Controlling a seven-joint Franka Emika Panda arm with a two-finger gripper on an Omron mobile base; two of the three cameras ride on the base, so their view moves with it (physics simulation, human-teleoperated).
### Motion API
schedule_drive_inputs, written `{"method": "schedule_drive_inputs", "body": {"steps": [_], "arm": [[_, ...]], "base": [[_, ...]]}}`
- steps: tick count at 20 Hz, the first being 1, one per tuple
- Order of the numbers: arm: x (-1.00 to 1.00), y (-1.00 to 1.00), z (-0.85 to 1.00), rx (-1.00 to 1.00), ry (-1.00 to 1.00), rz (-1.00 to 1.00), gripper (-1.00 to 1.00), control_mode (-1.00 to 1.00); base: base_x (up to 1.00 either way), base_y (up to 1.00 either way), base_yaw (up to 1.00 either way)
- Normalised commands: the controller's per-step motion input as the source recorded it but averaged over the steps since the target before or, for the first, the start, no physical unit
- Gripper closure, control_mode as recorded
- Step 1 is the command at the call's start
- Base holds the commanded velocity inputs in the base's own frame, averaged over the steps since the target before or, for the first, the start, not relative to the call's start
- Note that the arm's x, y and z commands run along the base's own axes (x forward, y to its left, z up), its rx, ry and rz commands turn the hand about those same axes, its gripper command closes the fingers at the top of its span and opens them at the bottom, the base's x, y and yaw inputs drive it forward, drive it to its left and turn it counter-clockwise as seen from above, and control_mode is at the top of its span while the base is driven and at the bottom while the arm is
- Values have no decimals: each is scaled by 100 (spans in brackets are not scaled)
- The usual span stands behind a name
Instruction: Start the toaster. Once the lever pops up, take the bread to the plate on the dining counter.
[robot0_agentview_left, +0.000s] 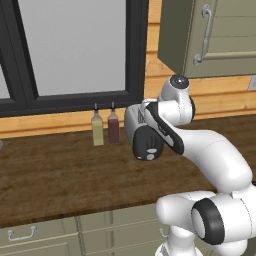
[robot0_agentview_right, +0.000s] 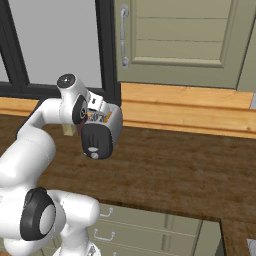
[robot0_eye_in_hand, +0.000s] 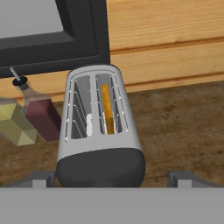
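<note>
Toaster (robot0_eye_in_hand: 99, 131) sits on the dark wood-grain counter (robot0_agentview_left: 55, 175) toward its back edge, just in front of the plank wall under the window frame; silver body, two top slots, dark end panel facing the robot. From the left base view (robot0_agentview_left: 145, 134) and right base view (robot0_agentview_right: 101, 132) the round knob shows low on that dark panel. Bread (robot0_eye_in_hand: 106, 109) is down in the right-hand slot as the hand view sees it, standing on edge, orange-tan strip visible between the wire guides; left-hand slot shows only guides and a pale patch. Gripper (robot0_eye_in_hand: 116, 178) is spread fully wide and has hold of nothing: both dark tips sit low in the hand view, one either side of the toaster's dark end, apart from it. Hand looks along the toaster's length from the dark-panel end. Two slim bottles stand beside the toaster at the back edge, yellow one (robot0_agentview_left: 97, 129) and dark red one (robot0_agentview_left: 113, 126), a small gap between them; red one is nearer the toaster. Green cabinet (robot0_agentview_right: 180, 40) hangs above the counter
</note>
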Motion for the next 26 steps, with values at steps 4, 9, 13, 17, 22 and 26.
{"method": "schedule_drive_inputs", "body": {"steps": [4,9,13,17,22,26], "arm": [[0,0,0,0,0,0,-100,-100],[0,0,0,0,0,0,-100,-100],[0,0,0,0,0,0,-100,-100],[0,0,0,0,0,0,-100,-100],[0,0,0,0,0,0,-100,-100],[0,0,0,0,0,0,-100,-100]], "base": [[0,0,0],[0,0,0],[0,0,0],[0,0,0],[0,0,0],[0,0,0]]}}
